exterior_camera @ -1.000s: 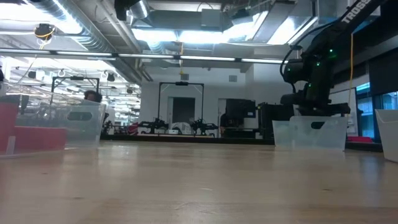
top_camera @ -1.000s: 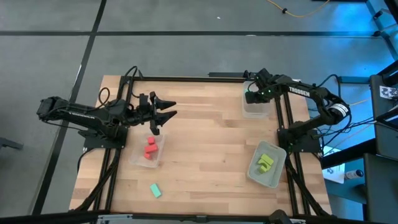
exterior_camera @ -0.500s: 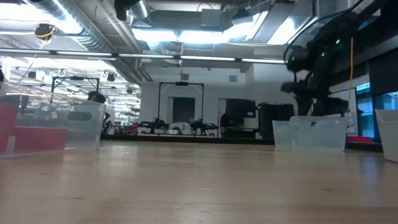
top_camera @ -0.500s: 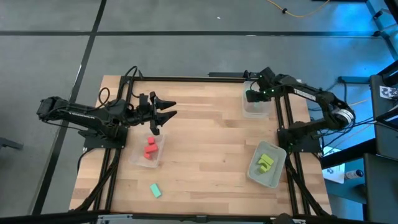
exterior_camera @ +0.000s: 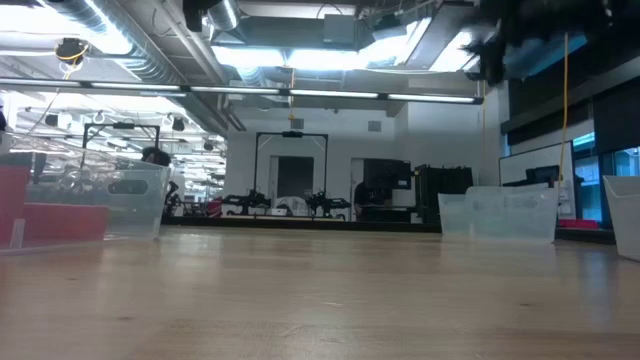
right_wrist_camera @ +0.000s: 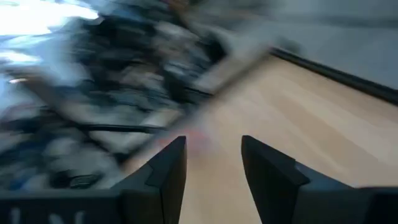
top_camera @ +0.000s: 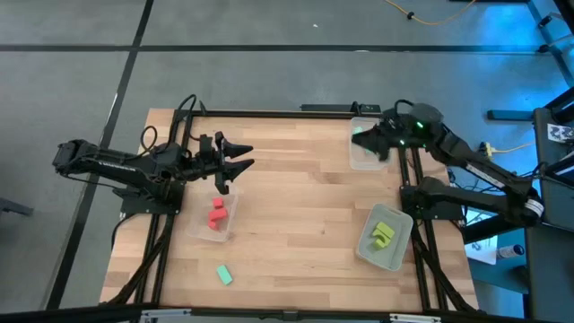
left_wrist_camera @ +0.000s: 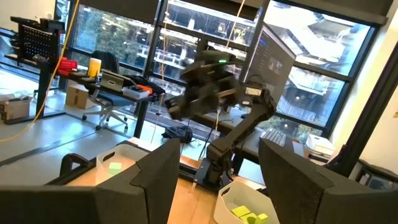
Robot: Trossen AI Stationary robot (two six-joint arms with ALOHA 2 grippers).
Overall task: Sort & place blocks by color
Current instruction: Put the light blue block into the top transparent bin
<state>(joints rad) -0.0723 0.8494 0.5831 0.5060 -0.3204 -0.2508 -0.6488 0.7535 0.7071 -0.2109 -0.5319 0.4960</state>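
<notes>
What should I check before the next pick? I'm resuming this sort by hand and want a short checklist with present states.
1. Red blocks in the left tray: ok.
2. Yellow-green blocks in the near-right tray: ok.
3. Mint block sorted: not ok, it lies loose on the table near the front edge.
4. Far-right tray contents: cannot tell from above; the left wrist view shows one green block there.
5. Left gripper free: ok, open and empty, beyond the red tray.
6. Right gripper free: ok, open and empty; the arm shows over the far-right tray.
</notes>
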